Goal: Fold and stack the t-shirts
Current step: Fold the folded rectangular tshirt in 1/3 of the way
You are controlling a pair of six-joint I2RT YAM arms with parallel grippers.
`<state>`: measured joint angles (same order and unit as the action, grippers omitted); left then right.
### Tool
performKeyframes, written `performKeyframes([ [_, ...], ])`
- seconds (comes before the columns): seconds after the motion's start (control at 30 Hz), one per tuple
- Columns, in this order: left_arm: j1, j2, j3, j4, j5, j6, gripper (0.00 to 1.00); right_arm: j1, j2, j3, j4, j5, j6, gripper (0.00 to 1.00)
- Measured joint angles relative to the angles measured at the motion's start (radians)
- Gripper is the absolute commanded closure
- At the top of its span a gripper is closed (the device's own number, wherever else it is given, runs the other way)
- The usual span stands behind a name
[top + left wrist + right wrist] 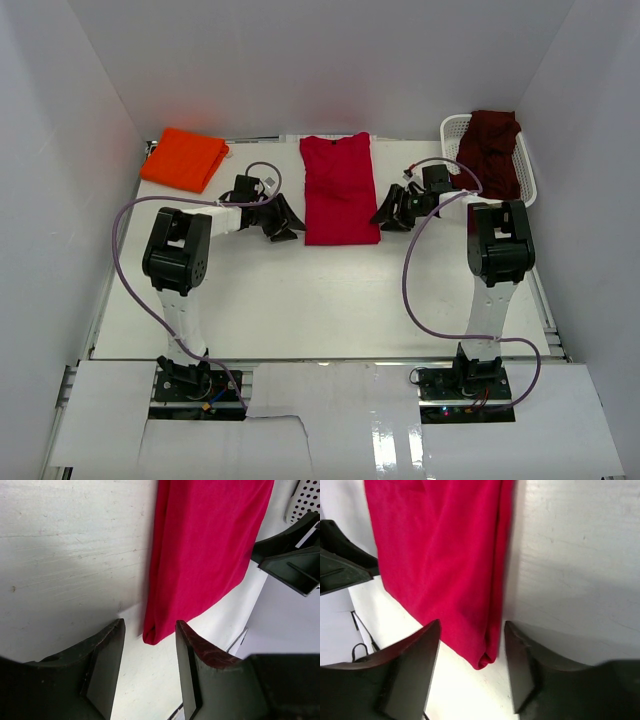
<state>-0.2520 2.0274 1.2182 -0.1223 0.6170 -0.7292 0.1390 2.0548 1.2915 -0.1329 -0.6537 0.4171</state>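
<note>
Your left gripper (285,226) and right gripper (386,217) both stand with jaws apart, holding nothing, one at each near corner of the red t-shirt (340,190). That shirt lies folded into a long strip on the table (300,290). The orange t-shirt (183,158) lies folded at far left, and the maroon t-shirt (495,150) is bunched in the white basket (452,125) at far right.

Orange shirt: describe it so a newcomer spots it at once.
On the white table, look at the far left corner, beyond the left arm. The orange shirt lies there folded into a compact block. The red shirt is a long strip mid-table and the maroon shirt is heaped in the white basket at far right.
</note>
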Motion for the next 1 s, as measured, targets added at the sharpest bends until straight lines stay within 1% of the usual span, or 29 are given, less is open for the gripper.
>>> performKeyframes([
  [0.03,0.000,0.002,0.000,0.002,0.001,0.000,0.44,0.002,0.000,-0.004,-0.002,0.000,-0.003,0.46],
  [0.07,0.000,0.004,0.002,0.004,0.002,-0.002,0.44,0.007,0.000,-0.010,-0.005,0.003,-0.003,0.54],
  [0.17,0.000,0.010,0.006,0.009,0.008,-0.004,0.44,0.015,0.004,-0.015,-0.024,0.005,-0.007,0.62],
  [0.37,-0.006,0.029,0.027,0.020,0.015,-0.006,0.43,0.025,0.012,-0.015,-0.031,0.000,-0.007,0.66],
  [0.43,-0.010,0.041,0.040,0.023,0.020,-0.009,0.43,0.025,0.013,-0.015,-0.031,-0.001,-0.007,0.66],
  [0.5,-0.014,0.053,0.053,0.029,0.026,-0.013,0.43,0.025,0.013,-0.015,-0.032,-0.003,-0.005,0.57],
  [0.53,-0.017,0.058,0.057,0.033,0.030,-0.014,0.43,0.025,0.013,-0.014,-0.032,-0.009,-0.005,0.54],
  [0.57,-0.019,0.060,0.060,0.036,0.033,-0.015,0.43,0.025,0.013,-0.013,-0.032,-0.014,-0.005,0.54],
  [0.6,-0.021,0.061,0.060,0.039,0.035,-0.016,0.43,0.025,0.013,-0.012,-0.032,-0.017,-0.006,0.55],
  [0.63,-0.023,0.062,0.060,0.041,0.035,-0.016,0.43,0.025,0.013,-0.012,-0.032,-0.019,-0.007,0.58],
  [0.7,-0.028,0.062,0.060,0.042,0.035,-0.016,0.46,0.025,0.013,-0.012,-0.034,-0.018,-0.010,0.66],
  [0.73,-0.031,0.063,0.060,0.043,0.035,-0.016,0.49,0.025,0.014,-0.012,-0.036,-0.015,-0.011,0.69],
  [0.77,-0.034,0.066,0.060,0.044,0.035,-0.015,0.64,0.025,0.015,-0.012,-0.039,-0.008,-0.011,0.73],
  [0.8,-0.035,0.069,0.060,0.044,0.035,-0.019,0.72,0.025,0.017,-0.012,-0.045,-0.005,-0.012,0.80],
  [0.83,-0.039,0.076,0.060,0.045,0.033,-0.016,0.79,0.025,0.019,-0.012,-0.047,-0.003,-0.015,0.92],
  [0.87,-0.040,0.083,0.058,0.046,0.033,-0.016,0.96,0.025,0.022,-0.012,-0.050,0.000,-0.018,0.92],
  [0.9,-0.040,0.088,0.053,0.048,0.034,-0.018,1.00,0.025,0.026,-0.013,-0.052,-0.004,-0.014,0.92],
  [1.0,-0.042,0.090,0.044,0.061,0.053,-0.020,1.00,0.026,0.028,-0.013,-0.053,-0.006,-0.016,0.92],
])
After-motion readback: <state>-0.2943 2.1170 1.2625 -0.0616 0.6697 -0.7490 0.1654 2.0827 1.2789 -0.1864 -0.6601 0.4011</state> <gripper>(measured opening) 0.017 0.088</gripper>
